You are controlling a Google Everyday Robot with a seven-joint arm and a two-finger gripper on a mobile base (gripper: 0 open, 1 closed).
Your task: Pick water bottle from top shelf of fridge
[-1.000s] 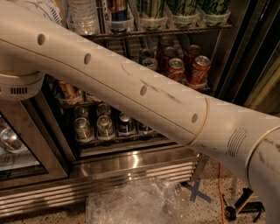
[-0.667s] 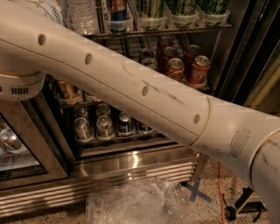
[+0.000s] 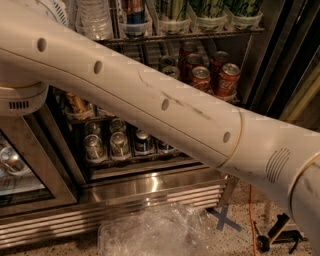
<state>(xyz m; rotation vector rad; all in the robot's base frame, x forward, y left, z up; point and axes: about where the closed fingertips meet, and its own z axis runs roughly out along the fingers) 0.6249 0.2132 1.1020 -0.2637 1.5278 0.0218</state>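
Note:
The fridge (image 3: 150,186) stands open in front of me, with its steel base grille low in the camera view. The top shelf (image 3: 200,35) is the wire rack along the upper edge. On it, at the top left, stands the water bottle (image 3: 94,20); only its clear ribbed lower body shows, and the cap is cut off by the frame. My white arm (image 3: 165,105) crosses the whole view diagonally from lower right to upper left. The gripper is out of view past the upper left.
Red soda cans (image 3: 216,74) stand on the middle rack, and silver and dark cans (image 3: 115,145) on the lower rack. Green drink cans share the top shelf. A glass door (image 3: 20,175) is at left and a dark door frame (image 3: 280,60) at right. Crumpled clear plastic (image 3: 155,232), a blue tape cross (image 3: 225,220) and an orange cable (image 3: 252,220) lie on the floor.

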